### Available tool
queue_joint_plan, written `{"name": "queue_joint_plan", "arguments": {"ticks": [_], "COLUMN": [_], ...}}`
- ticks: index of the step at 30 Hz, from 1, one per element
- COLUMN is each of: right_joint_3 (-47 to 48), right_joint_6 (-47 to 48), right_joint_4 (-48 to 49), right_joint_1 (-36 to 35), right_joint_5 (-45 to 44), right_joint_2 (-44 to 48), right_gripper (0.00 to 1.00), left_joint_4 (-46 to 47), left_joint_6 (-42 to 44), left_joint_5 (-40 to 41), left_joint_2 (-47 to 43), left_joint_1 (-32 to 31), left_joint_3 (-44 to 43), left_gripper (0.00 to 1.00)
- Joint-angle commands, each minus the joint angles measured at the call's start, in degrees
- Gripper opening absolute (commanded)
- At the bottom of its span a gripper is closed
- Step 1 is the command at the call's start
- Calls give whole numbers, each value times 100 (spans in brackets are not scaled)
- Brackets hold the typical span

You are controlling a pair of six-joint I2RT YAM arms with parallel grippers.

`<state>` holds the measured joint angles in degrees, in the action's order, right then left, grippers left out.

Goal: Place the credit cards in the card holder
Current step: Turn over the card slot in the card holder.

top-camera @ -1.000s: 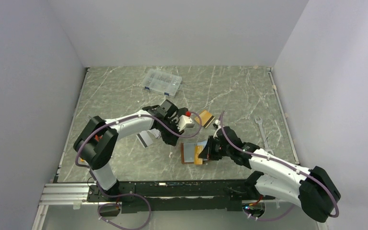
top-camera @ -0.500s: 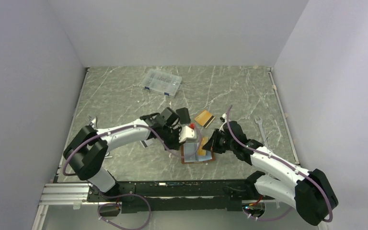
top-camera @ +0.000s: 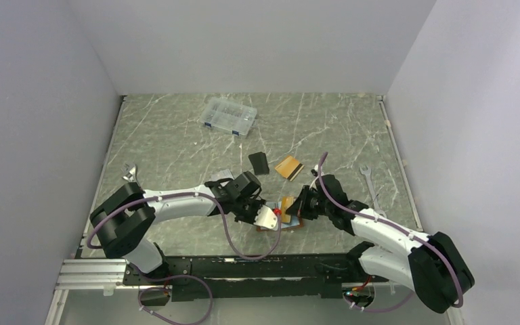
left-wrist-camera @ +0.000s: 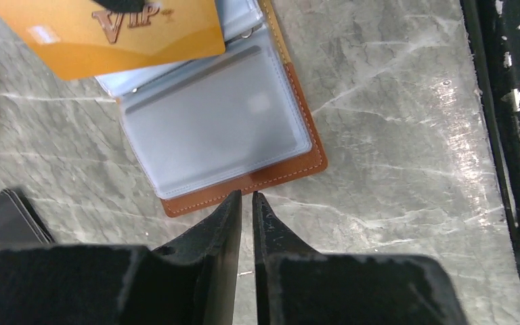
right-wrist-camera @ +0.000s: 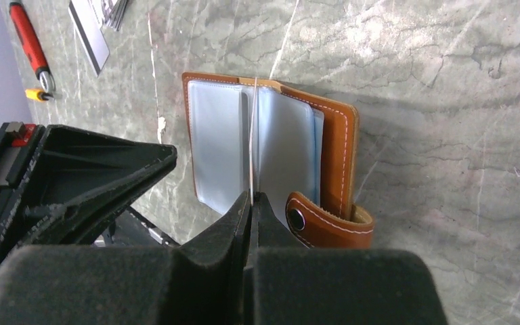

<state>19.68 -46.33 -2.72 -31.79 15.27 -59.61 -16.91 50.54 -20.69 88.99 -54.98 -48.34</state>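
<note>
Your right tool [right-wrist-camera: 252, 196] is clenched on the orange card [left-wrist-camera: 108, 30] by the middle of one long edge. That leaves the rest of the card free, out ahead of the fingers, and from the right wrist you see it edge-on as a thin pale line. That line runs over the middle of the card holder [left-wrist-camera: 264, 179], where the sleeves fold. The grip seems chosen so the thin edge can be steered into a sleeve mouth. You cannot tell from these views whether the card's leading edge has entered a sleeve or only hangs above it.

The holder lies open on the bench [top-camera: 176, 135], close to its near edge and about midway between the two arms. Its clear sleeves face up and its snap strap is thrown out to one side.

Your left tool [left-wrist-camera: 246, 196] grasps nothing, and its jaws stand only a slit apart. It hovers just off the holder's leather rim, probably ready to pin the holder down so it does not slide as the card pushes in.

A second orange card [top-camera: 289, 167] waits farther back, and the silver cards [right-wrist-camera: 91, 30] lie to the far left of the holder.
</note>
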Motion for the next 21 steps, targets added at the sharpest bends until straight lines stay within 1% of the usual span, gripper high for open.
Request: {"name": "queue_joint_plan", "arguments": {"ticks": [1, 5, 11, 16, 21], "right_joint_3": [-66, -155, -189, -271, -485], "right_joint_6": [-121, -196, -226, -400, -642], "right_joint_4": [635, 878, 902, 1051, 1351], "right_joint_1": [18, 10, 8, 6, 4], "right_joint_5": [-2, 41, 11, 34, 95], "right_joint_2": [-67, -158, -155, -17, -2], "right_gripper": [0, 0, 0, 0, 0], "left_joint_4": [255, 383, 631, 758, 673], "left_joint_6": [757, 1216, 1680, 1687, 1542], "left_joint_5": [186, 437, 763, 822, 786], "left_joint_2": [63, 137, 214, 224, 237], "left_joint_1": [-198, -344, -467, -521, -605], "left_joint_3": [76, 253, 591, 720, 699], "left_gripper": [17, 18, 18, 17, 12]}}
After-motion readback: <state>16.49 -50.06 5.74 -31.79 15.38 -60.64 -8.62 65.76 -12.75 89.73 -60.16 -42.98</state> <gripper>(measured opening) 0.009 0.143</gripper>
